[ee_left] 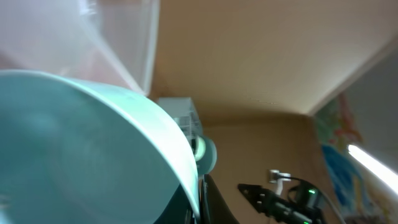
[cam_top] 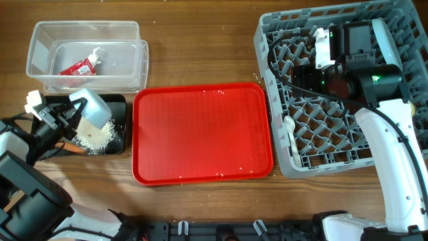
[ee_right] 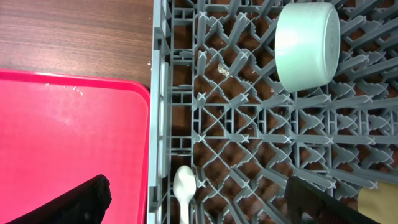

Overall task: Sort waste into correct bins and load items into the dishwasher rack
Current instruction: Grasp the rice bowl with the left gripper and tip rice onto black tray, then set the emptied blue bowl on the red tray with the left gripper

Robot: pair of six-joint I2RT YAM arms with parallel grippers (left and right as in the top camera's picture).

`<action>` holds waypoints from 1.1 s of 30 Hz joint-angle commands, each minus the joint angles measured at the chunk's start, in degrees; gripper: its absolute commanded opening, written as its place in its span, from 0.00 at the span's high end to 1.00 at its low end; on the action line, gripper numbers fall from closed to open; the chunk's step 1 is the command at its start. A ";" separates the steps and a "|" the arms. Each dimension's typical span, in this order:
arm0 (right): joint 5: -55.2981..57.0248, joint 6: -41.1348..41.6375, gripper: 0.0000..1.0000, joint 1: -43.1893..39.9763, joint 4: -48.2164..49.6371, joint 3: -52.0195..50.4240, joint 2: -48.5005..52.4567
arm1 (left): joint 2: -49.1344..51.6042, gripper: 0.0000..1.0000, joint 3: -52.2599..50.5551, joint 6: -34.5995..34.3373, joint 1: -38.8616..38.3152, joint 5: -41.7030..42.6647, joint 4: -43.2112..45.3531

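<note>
Left fingers [cam_top: 69, 115] clamped on the tilted mint-green bowl [cam_top: 93, 107] over rice grains [cam_top: 97, 138] in the black tray [cam_top: 121, 110], right fingers [ee_right: 84, 198] spread empty above the dishwasher rack [ee_right: 249, 124], snack wrapper [cam_top: 80, 65] print unreadable.

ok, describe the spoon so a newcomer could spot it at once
Find the grey dishwasher rack at the table's right, beside the red tray. Just inside its wall nearest the tray lies the white plastic spoon. It is slim with a long handle, unlike the round white bowl elsewhere in the rack.

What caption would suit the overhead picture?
Left gripper holds mint-green bowl tilted over black tray, rice grains heaped inside.
</note>
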 commanded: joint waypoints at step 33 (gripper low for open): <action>-4.15 -0.15 0.02 -0.09 0.17 -0.04 0.15 | -6.38 0.44 3.28 -15.54 -66.82 -52.85 11.52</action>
